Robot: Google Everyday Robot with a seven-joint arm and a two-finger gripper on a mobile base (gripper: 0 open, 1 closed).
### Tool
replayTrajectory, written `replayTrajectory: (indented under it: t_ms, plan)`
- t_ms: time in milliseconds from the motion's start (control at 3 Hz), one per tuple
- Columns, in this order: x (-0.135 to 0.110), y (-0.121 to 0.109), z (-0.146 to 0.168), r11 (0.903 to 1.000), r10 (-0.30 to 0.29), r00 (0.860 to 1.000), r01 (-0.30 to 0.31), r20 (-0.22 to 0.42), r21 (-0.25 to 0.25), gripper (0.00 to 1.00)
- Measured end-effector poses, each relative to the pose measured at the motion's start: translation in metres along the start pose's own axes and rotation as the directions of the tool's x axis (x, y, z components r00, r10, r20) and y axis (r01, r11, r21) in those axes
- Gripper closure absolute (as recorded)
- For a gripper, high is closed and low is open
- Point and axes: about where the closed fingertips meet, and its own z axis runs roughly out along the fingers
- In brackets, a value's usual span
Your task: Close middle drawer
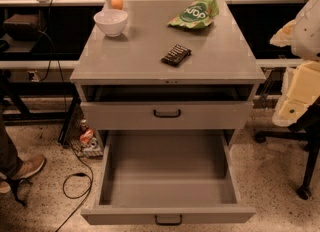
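Note:
The middle drawer (168,176) is pulled far out toward me, a wide, deep grey tray that is empty inside. Its low front (125,216) carries a small black handle (168,220) at the bottom edge of the view. The upper drawer (120,115), with a taller front and a black handle (167,113), stands a little way out, with a dark gap under the cabinet top. The lowest drawer is hidden beneath the open one. My arm's white and cream segments (302,83) show at the right edge, right of the cabinet. My open gripper is in view there too.
On the cabinet top (150,36) are a white bowl (111,21), an orange ball (116,2), a green snack bag (196,14) and a dark bar (176,55). A chair base with casters (303,192) stands at the right. A person's shoe (22,170) and a cable (75,181) are on the floor at the left.

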Motion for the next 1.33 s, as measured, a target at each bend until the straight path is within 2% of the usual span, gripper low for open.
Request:
replayTrajectory:
  t_ms: [333,667,1000,1333]
  plan:
    - [0.000,0.000,0.000,1.0000,0.000,1.000,0.000,0.000,0.000,0.00]
    - [0.008,0.008,0.028,0.9981,0.041,0.999,-0.042,-0.020,-0.044,0.00]
    - [0.027,0.026,0.072,0.9831,0.153,0.987,-0.157,-0.044,-0.094,0.00]
    - [0.056,0.066,0.142,0.9344,0.296,0.947,-0.314,-0.122,-0.169,0.00]
